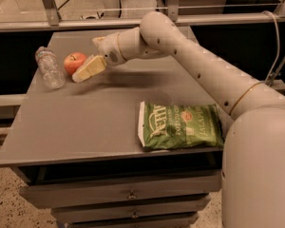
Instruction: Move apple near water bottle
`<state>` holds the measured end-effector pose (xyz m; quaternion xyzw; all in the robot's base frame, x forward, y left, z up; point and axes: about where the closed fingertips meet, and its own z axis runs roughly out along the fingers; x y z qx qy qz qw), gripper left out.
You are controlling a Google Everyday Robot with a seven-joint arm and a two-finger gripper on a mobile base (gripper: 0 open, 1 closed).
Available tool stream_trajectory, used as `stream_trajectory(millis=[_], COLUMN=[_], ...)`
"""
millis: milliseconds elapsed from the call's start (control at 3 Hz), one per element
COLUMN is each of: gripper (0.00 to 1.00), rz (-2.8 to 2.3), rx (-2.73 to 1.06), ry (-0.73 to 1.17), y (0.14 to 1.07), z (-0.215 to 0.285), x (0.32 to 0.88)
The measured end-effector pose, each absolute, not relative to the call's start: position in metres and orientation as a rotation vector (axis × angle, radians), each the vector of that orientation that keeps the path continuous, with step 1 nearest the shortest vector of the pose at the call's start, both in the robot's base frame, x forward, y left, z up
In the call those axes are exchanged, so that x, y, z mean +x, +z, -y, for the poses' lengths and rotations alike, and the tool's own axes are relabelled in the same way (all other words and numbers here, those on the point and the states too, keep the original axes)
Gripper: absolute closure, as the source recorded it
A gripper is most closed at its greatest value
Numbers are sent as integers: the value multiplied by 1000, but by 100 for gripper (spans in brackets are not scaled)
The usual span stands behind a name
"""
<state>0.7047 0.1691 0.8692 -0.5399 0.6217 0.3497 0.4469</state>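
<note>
The red-orange apple (74, 62) sits on the grey table top (99, 118) at the back left, a small gap to the right of the clear water bottle (49, 67), which lies on its side. My gripper (87, 65) is right beside the apple on its right. One pale finger (89, 69) lies along the apple's front right side. The jaws look open and the apple appears to rest on the table. The far finger is mostly hidden behind the wrist.
A green chip bag (180, 126) lies flat near the table's front right edge. My arm (199, 65) stretches across the back right of the table. Drawers (128, 194) sit below the top. A metal rail (85, 23) runs behind the table.
</note>
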Motion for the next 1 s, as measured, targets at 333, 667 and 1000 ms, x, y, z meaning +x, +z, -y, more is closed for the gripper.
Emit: stream_trajectory(millis=[333, 667, 1000], gripper=[0, 0, 0], rz=[-1561, -1560, -1559], rx=[-1304, -1259, -1246], ry=[770, 634, 604], y=[886, 924, 934], z=[-132, -75, -60], x=[709, 711, 710])
